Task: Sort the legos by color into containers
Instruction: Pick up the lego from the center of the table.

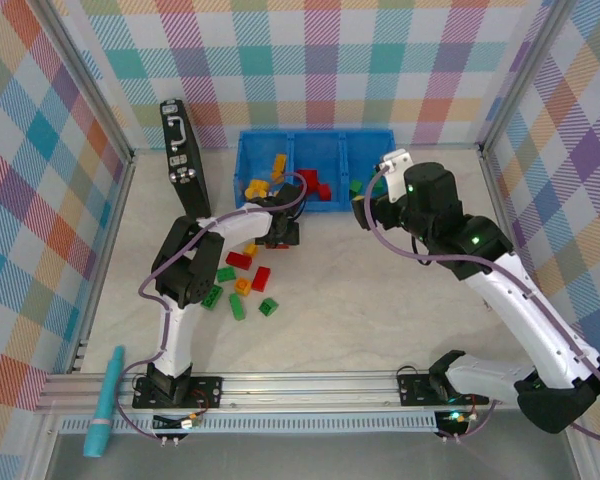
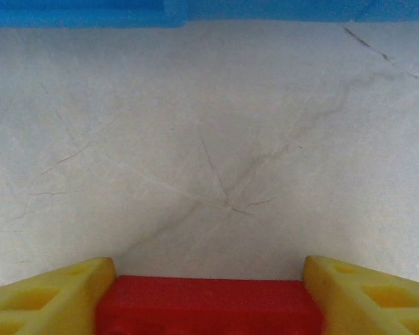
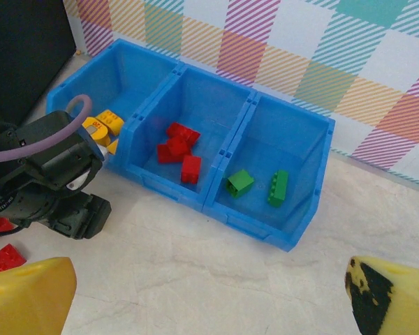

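Left wrist view: left claw point(image 2: 209, 273) was closing on a red brick point(image 2: 209, 306), and both yellow pads point(image 2: 49, 296) looked pressed against its ends. Couldn't tell whether it was lifted or on the table point(image 2: 216, 139).
Brick location: just in front of the blue bin point(image 3: 251, 222), near the wall between the left and middle compartments, per top view.
Handling: judged light, stiff hard plastic. It won't crush, but the smooth sides could slip or twist. Best hold was across two flat side walls, centred, staying off the studs.
Left arm pose: elbow folded up near its base, forearm reaching forward, wrist low with the claw pointing mostly down at the table.
Right arm pose: stretched forward and inward, wrist near the front of the right compartment.
Right claw point(image 3: 206, 279): wide apart, nothing between the fingers.
Bin contents: yellow bricks point(image 3: 101, 125) left, red bricks point(image 3: 178, 150) middle, green bricks point(image 3: 241, 183) right.
Target, my read: middle compartment.
Loose bricks point(image 1: 242, 283): red, green, yellow and orange, on the table between the left arm and its claw.
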`<state>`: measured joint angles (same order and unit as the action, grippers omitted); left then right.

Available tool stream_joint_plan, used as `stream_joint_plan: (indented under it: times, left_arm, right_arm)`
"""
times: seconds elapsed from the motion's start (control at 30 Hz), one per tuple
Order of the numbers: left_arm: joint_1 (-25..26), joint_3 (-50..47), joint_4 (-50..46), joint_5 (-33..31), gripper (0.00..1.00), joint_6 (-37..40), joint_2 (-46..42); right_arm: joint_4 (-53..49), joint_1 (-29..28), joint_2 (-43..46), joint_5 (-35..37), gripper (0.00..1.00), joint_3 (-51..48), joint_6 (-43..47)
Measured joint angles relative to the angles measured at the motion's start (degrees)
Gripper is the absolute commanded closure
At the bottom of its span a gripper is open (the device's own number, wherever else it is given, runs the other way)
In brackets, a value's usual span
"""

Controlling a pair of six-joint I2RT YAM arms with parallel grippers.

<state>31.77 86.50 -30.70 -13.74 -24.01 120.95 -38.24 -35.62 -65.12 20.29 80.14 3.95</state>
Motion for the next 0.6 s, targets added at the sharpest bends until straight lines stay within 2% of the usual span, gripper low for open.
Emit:
stream_joint_plan:
  times: [0.23,0.47,0.6]
  left_arm:
    - [-0.35,-0.94,0.85,0.37,0.41,-0.76,-0.81]
    - [-1.14,-0.72,0.26,0.87,0.41,-0.83,-3.19]
    - [-1.09,4.17,-0.28,2.71,0.39,-0.59,-5.70]
  right_arm:
    - [0.00,0.00,-0.02,0.02,0.01,0.09,0.02]
    - [0.00,0.00,0.00,0.09,0.01,0.11,0.02]
    - [0.00,0.00,0.00,0.20,0.01,0.11,0.00]
